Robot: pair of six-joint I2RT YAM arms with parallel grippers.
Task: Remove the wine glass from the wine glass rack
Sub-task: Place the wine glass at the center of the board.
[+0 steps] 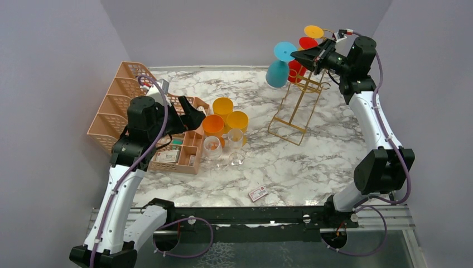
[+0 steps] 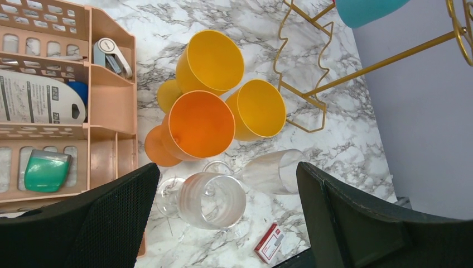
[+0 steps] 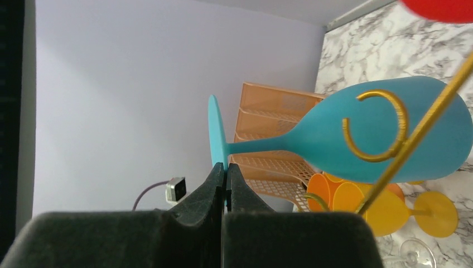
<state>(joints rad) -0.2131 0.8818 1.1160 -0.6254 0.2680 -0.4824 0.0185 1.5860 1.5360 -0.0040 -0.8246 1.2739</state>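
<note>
- Wine glass rack [image 1: 297, 109]: gold thin-wire frame, slanted, standing on the marble worktop [image 1: 312, 162] at the far right.
- Teal wine glass [image 1: 277, 72]: just beside the rack's upper left end, bowl down and foot tilted up. In the right wrist view a looped hook of the rack crosses in front of the bowl. I cannot tell whether the two touch.
- Right gripper [image 3: 225, 180]: raised at the top of the rack, its jaws pressed together on the rim of the teal glass's foot.
- Red wine glass [image 1: 296, 69]: hanging at the upper part of the rack, right of the teal glass, with a yellow foot disc [image 1: 313, 31] above it.
- Left gripper [image 2: 226, 178]: well left of the rack, jaws spread wide and holding nothing.
- Peach organizer [image 1: 114, 106]: on the worktop at the side far from the rack, with small items in its compartments.
- Orange glass [image 2: 199, 124] and two yellow glasses [image 2: 215, 60] [image 2: 261, 108]: clustered between the organizer and the rack.
- Clear glasses [image 2: 213, 200]: on the near side of that cluster.
- Small red-and-white box [image 1: 257, 193]: near the front edge, well apart from the rack.
</note>
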